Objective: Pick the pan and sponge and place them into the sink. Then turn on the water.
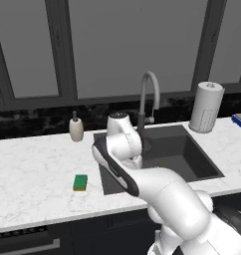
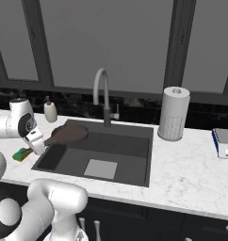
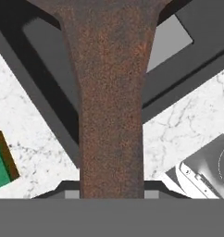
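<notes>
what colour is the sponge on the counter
Green on top with a yellow-orange lower layer; the sponge shows best in the left base view.

The arm hides the sink's [image 1: 192, 149] left part at the left base frame's middle. The pan's [image 3: 111, 92] bowl shows in the right base view; its handle runs off the hand view's top. The sponge [image 3: 3, 162] is clipped at the left edge. The fingertips show on either side of the handle.

Rough, rust-mottled matt pan [image 3: 111, 92]; veined glossy marble counter [image 1: 33, 169]; matt dark sink [image 2: 130, 155].
</notes>
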